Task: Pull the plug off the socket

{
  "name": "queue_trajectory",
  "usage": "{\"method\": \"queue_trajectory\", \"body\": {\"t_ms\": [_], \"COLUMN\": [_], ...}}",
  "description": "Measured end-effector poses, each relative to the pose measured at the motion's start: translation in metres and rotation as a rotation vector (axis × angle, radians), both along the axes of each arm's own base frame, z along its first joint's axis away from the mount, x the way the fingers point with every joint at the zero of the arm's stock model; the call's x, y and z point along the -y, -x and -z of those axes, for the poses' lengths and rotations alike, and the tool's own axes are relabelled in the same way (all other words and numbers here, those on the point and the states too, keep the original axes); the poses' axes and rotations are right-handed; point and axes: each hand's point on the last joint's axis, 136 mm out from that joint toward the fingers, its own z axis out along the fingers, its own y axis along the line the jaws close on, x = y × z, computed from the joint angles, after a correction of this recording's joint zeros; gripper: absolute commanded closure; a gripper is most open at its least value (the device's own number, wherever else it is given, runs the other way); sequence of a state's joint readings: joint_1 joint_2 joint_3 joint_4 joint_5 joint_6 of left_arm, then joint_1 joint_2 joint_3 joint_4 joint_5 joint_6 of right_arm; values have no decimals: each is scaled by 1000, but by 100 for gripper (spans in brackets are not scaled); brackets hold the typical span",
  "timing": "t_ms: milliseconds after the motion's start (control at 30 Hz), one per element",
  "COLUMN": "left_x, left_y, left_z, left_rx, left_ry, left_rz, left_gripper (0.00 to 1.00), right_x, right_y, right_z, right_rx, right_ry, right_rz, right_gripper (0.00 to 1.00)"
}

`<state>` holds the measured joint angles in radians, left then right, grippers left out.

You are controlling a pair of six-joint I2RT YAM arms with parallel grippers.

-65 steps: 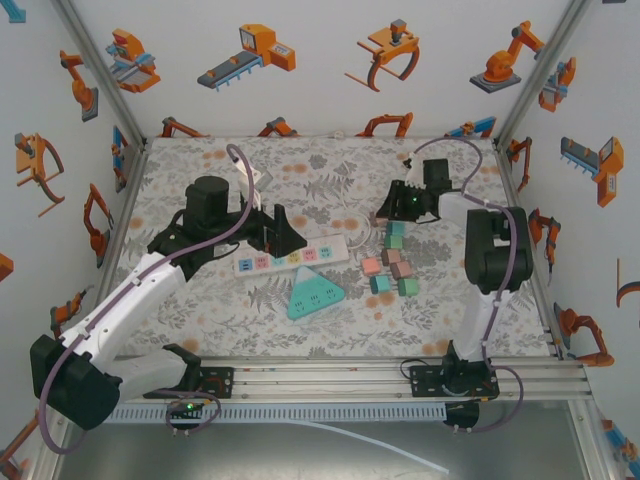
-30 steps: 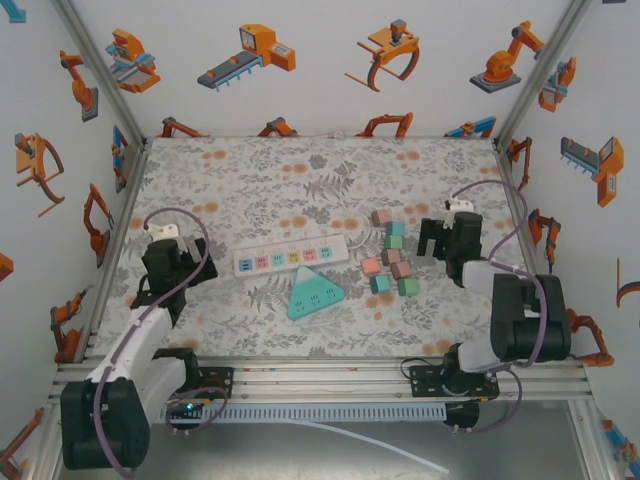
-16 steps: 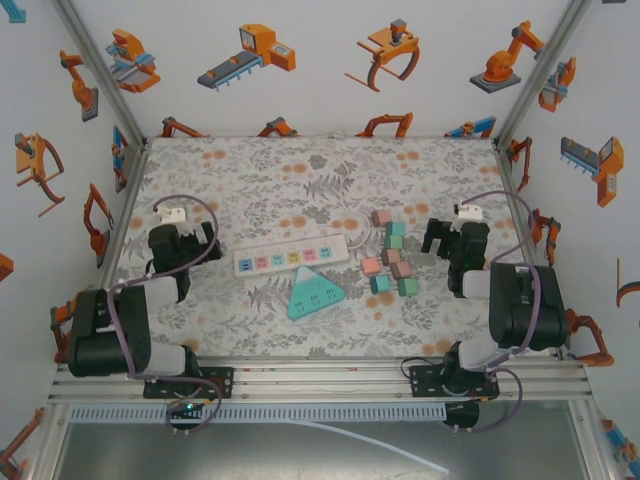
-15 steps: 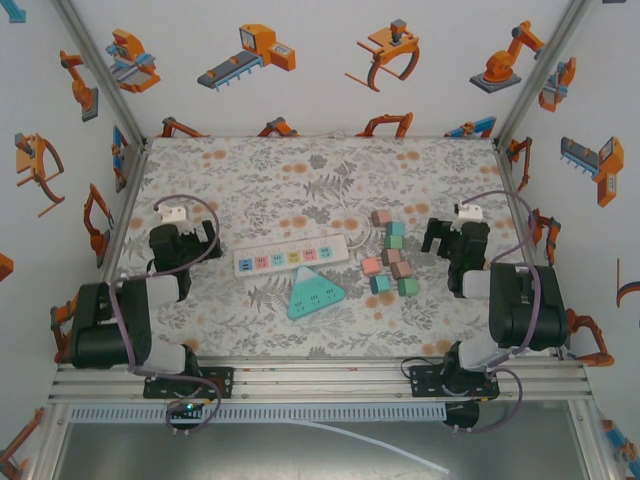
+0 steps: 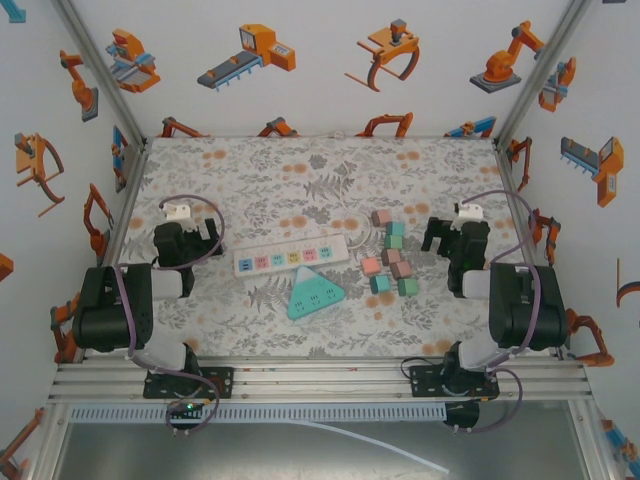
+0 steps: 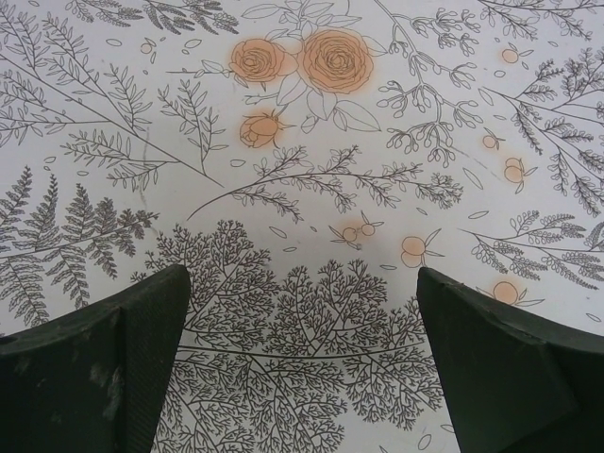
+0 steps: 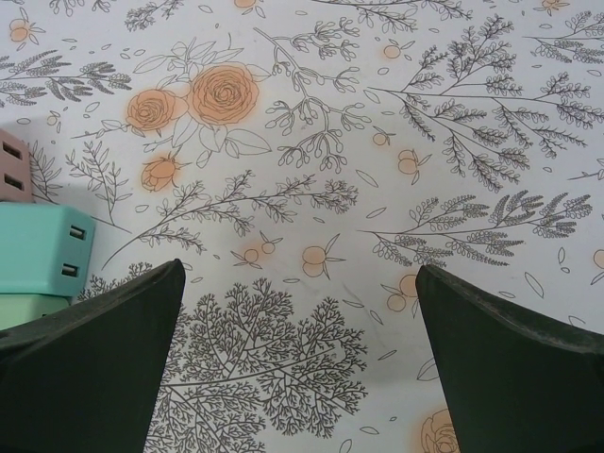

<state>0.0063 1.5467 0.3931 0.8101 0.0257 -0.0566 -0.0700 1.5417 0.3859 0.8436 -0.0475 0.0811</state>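
Nearest the arm bases, a teal triangular socket block (image 5: 315, 294) lies flat on the floral tabletop (image 5: 300, 180), roughly midway between the two arms.

Just beyond it, touching its tip, the white power strip (image 5: 292, 257) lies flat with its row of coloured outlets facing up. At this size I cannot tell whether anything is seated in an outlet.

To the right of the strip, a cluster of adapter cubes (image 5: 391, 256) in pink, teal, green and brown lies loose on the tabletop, packed closely together.

The left pincer (image 5: 185, 243) is well to the left of the strip, its arm folded close to its base. In the left wrist view the left pincer (image 6: 302, 283) is released, its fingers (image 6: 94, 368) spread wide over bare printed cloth and grasping nothing.

The right pincer (image 5: 455, 238) is just right of the cube cluster. In the right wrist view the right pincer (image 7: 297, 274) is likewise released and empty, and a teal cube (image 7: 42, 247) showing two slots lies at the left edge, outside the fingers (image 7: 510, 359).
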Motion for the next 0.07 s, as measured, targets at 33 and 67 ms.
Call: {"method": "queue_trajectory", "body": {"t_ms": [33,67], "left_x": [0,0], "left_y": [0,0], "left_z": [0,0], "left_rx": [0,-2], "left_ry": [-2,-3], "left_rz": [0,-1], "left_gripper": [3,3], "right_x": [0,0], "right_y": [0,0], "right_z": [0,0], "right_rx": [0,0], "right_ry": [0,0], "right_rz": [0,0], "right_gripper": [1,1]}}
